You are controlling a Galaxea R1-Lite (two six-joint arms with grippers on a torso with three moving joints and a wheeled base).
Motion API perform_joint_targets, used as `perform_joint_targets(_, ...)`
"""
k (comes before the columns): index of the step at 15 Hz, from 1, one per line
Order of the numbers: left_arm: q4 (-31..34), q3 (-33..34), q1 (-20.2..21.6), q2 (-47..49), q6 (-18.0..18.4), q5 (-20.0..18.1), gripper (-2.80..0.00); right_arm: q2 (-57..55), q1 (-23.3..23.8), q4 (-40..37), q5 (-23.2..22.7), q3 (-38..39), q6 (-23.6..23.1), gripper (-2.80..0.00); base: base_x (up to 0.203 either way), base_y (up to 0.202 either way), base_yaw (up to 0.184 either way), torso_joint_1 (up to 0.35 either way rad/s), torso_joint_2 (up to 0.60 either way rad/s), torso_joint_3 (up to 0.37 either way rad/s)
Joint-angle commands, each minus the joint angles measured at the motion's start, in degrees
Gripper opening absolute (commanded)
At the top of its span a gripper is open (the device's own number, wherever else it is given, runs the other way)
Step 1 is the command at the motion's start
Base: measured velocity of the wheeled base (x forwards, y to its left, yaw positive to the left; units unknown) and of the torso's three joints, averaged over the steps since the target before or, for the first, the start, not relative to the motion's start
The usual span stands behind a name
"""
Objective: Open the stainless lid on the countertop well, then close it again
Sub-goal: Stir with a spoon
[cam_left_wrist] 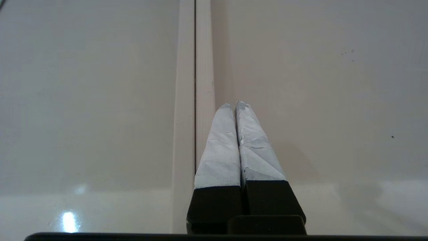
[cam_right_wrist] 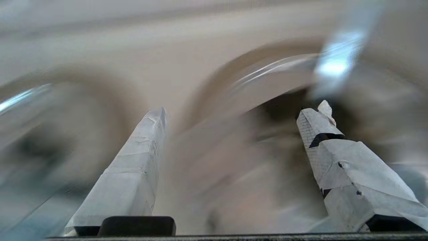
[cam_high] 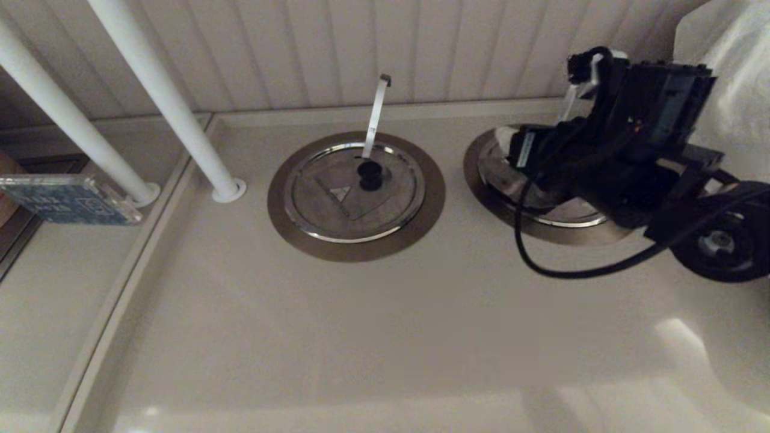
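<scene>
The stainless lid [cam_high: 562,211] lies in the countertop well at the right, ringed by the bronze-grey collar [cam_high: 477,175], and my right arm covers most of it. Its steel strip [cam_high: 569,101] leans up behind the arm; the knob is hidden. My right gripper [cam_high: 518,149] hangs over the lid's left part. In the right wrist view this gripper [cam_right_wrist: 234,110] is open with nothing between its fingers, above the blurred lid rim [cam_right_wrist: 267,72] and the bright strip [cam_right_wrist: 336,62]. My left gripper [cam_left_wrist: 233,104] is shut and empty over a counter seam, outside the head view.
A twin lid [cam_high: 337,207] with a black knob [cam_high: 369,174], an upright strip and a triangle label sits in the centre well. Two white poles [cam_high: 180,120] stand at the left by a blue-labelled clear box [cam_high: 66,201]. A black cable [cam_high: 541,264] loops onto the counter.
</scene>
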State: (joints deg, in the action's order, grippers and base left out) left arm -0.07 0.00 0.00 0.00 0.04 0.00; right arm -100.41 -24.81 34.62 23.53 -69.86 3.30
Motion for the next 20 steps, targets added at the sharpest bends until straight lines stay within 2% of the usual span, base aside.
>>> perform_joint_targets(1,0.07,0.0,0.0,-0.09,-0.04,0.0,-2.8,-2.8,8.98,-4.98,-0.41,-7.36,0.25,0.0,0.0,0.0,0.0,0.0,0.0,0.0)
perform_joint_targets(5,0.04,0.0,0.0,-0.07,-0.03,0.0,-2.8,-12.52,15.78,-9.8,-1.61,-20.79,0.25,0.0,0.0,0.0,0.0,0.0,0.0,0.0)
perform_joint_targets(8,-0.01,0.0,0.0,-0.08,-0.03,0.0,-2.8,-21.93,17.16,-13.71,-1.81,-33.18,-0.01,0.0,0.0,0.0,0.0,0.0,0.0,0.0)
perform_joint_targets(10,0.07,-0.02,0.0,-0.09,-0.04,0.0,-2.8,-26.4,17.59,-19.32,-2.21,-41.83,0.13,0.0,0.0,0.0,0.0,0.0,0.0,0.0)
perform_joint_targets(12,0.02,-0.02,0.0,-0.01,0.0,0.0,-2.8,-28.07,17.86,-22.08,-5.93,-43.34,0.37,0.0,0.0,0.0,0.0,0.0,0.0,0.0)
perform_joint_targets(20,0.06,0.0,0.0,-0.01,-0.04,0.0,-2.8,-29.42,19.51,-17.83,-6.3,-43.34,1.45,0.0,0.0,0.0,0.0,0.0,0.0,0.0)
